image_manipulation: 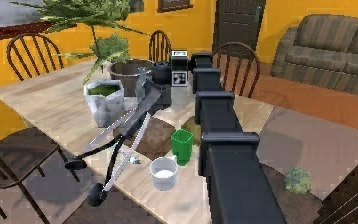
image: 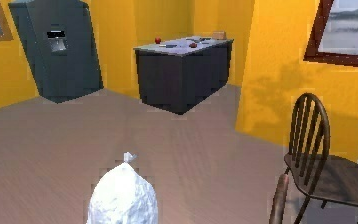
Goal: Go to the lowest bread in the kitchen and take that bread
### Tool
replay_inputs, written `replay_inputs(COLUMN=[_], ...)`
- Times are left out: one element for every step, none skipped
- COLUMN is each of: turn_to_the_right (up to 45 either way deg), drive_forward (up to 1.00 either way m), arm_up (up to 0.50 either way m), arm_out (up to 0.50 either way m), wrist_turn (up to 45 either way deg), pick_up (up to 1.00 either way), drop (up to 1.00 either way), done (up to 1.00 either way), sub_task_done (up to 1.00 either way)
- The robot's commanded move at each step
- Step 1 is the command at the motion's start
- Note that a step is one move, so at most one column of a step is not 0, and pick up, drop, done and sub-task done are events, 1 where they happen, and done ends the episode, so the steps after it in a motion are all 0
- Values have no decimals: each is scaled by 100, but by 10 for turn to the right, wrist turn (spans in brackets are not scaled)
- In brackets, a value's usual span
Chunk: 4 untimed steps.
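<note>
A dark kitchen counter stands ahead against the yellow wall. On its top lie a small pale tan block, possibly bread, and two small red things. In the arm side view the dark arm reaches out over a wooden table. The gripper slants down toward the table's near edge with its thin fingers. With the tabletop and a chair behind its far end, I cannot tell whether it holds anything.
A dark fridge stands left of the counter. A white tied bag lies on the floor just ahead, and a dark chair stands at the right. The table carries a green cup, a white cup and potted plants. A sofa stands beyond.
</note>
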Motion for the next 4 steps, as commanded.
replay_inputs(turn_to_the_right=[0, 0, 0, 0], drive_forward=[0, 0, 0, 0], arm_up=[0, 0, 0, -24], arm_out=[0, 0, 0, 0], wrist_turn=[450, 450, 270, 0], pick_up=[0, 0, 0, 0], drop=[0, 0, 0, 0], done=[0, 0, 0, 0], sub_task_done=[0, 0, 0, 0])
